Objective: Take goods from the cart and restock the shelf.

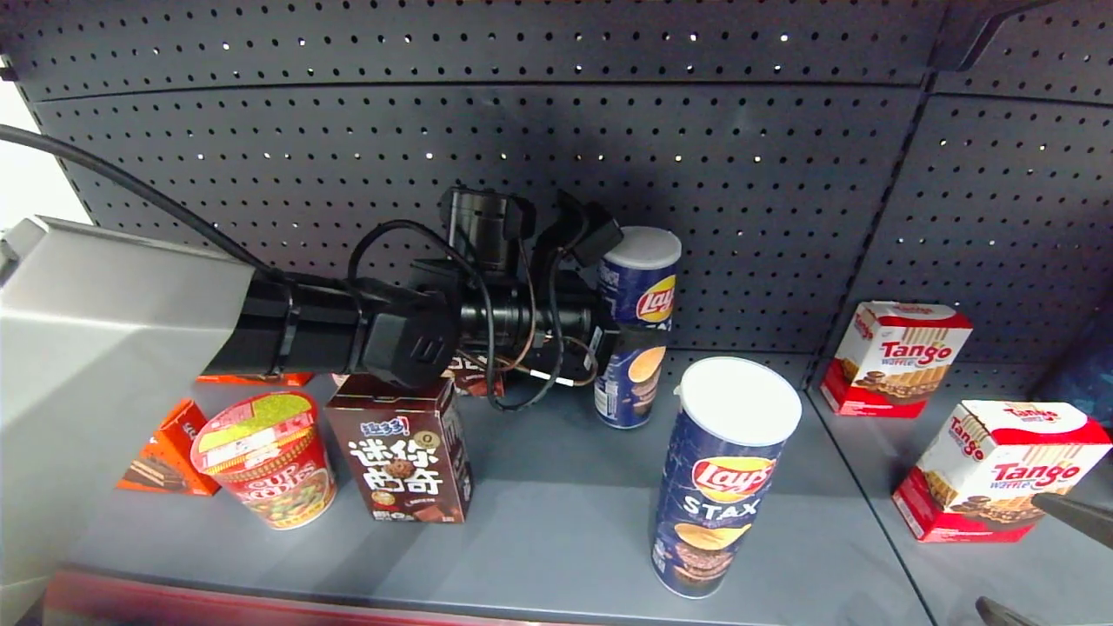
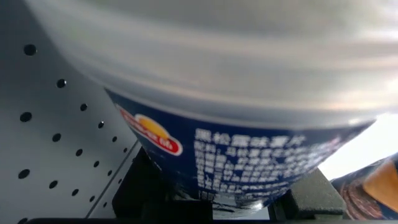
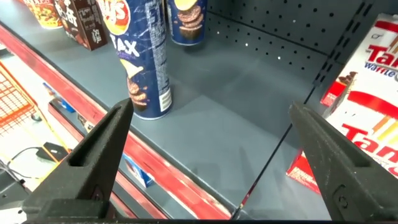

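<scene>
A blue chips can (image 1: pixel 637 296) with a white lid stands at the back of the grey shelf (image 1: pixel 556 513), close to the perforated back panel. My left gripper (image 1: pixel 623 336) reaches in from the left and is shut on its middle. In the left wrist view the can (image 2: pixel 249 155) is right up against the camera, with the dark fingers (image 2: pixel 144 194) at its sides. A second blue chips can (image 1: pixel 720 474) stands upright near the front edge, and is also seen from the right wrist (image 3: pixel 144 56). My right gripper (image 3: pixel 211 112) hovers open and empty off the shelf's front right (image 1: pixel 1017 552).
A cup of noodles (image 1: pixel 265 461), a brown cookie box (image 1: pixel 404 452) and an orange box (image 1: pixel 165 448) stand at the left front. Two red-and-white wafer boxes (image 1: pixel 900 356) (image 1: pixel 1000 469) sit beyond the shelf divider at right. Orange cart wire (image 3: pixel 15 93) lies below the red shelf edge.
</scene>
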Robot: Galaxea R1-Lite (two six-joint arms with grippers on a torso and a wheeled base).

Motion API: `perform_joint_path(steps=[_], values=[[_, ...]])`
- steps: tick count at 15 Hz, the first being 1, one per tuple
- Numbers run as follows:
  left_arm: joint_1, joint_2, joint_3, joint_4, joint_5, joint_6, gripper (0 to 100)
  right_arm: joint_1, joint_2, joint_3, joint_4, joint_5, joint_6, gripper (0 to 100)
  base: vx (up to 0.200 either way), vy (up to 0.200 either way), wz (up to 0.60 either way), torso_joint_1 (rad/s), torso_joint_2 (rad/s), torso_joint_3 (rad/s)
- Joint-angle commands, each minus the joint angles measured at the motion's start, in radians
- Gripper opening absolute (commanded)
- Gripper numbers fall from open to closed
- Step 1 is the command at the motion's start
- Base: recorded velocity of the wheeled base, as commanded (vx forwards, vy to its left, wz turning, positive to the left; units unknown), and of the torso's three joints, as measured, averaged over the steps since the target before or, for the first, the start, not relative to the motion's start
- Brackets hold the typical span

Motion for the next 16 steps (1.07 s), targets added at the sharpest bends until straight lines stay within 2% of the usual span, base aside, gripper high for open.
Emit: perform_joint_path(steps=[1,16], values=[[0.0,0.018,-0.004,-0.001,0.0,0.0,0,0.0,-0.019,0.007,0.001,0.0,0.001,100,0.0,0.0,0.0,0.0,0.0,0.0],[-0.011,0.08,-0.044,-0.002,0.0,0.0,0,0.0,-0.028,0.033,0.001,0.0,0.001,100,0.0,0.0,0.0,0.0,0.0,0.0]])
